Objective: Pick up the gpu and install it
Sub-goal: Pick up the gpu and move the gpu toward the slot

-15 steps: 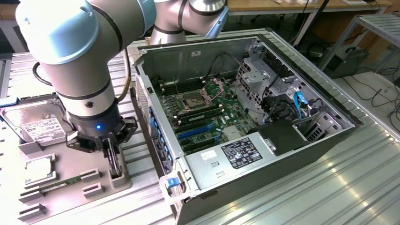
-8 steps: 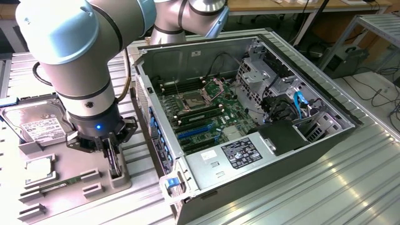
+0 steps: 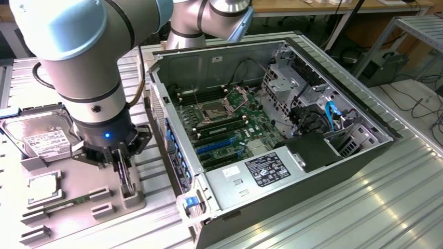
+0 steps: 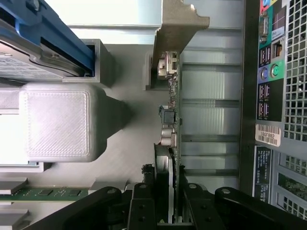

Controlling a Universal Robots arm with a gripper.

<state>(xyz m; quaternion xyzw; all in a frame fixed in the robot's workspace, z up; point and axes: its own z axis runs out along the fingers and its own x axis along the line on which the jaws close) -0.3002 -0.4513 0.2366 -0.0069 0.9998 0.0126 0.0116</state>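
Grip first: my end effector (image 3: pixel 119 167) is closed on the gpu (image 4: pixel 173 125). In the wrist view my black fingers (image 4: pixel 141 211) press both faces of the thin card, which stands on edge between them; its pale metal bracket (image 4: pixel 178 28) is at the end farthest from my fingers.

In the exterior view I hang at eight o'clock in the scene, pointing straight down over the grey parts tray (image 3: pixel 80 174). The card is upright below me, at the tray's edge nearest the computer; whether its lower edge is clear of the grey holder, I cannot tell.

On the same tray, the silver hard drive (image 3: pixel 38 136) with its white label lies at ten o'clock from me; a square silver chip (image 3: pixel 43 185) lies at nine o'clock from me; the narrow green memory stick (image 3: pixel 67 202) lies flat in its slot at seven o'clock.

The open computer case (image 3: pixel 312 199) lies on its side on the ribbed metal table (image 3: pixel 387 218) — at three o'clock from me, just beside the tray. Inside it the green motherboard (image 3: pixel 232 122) faces up, with blue slots (image 3: pixel 215 146) in the part nearest me.

From the wrist, the case's rear ports (image 4: pixel 267 72) run alongside the card but apart from it; a grey moulded block (image 4: pixel 57 124) stands on the card's other side.
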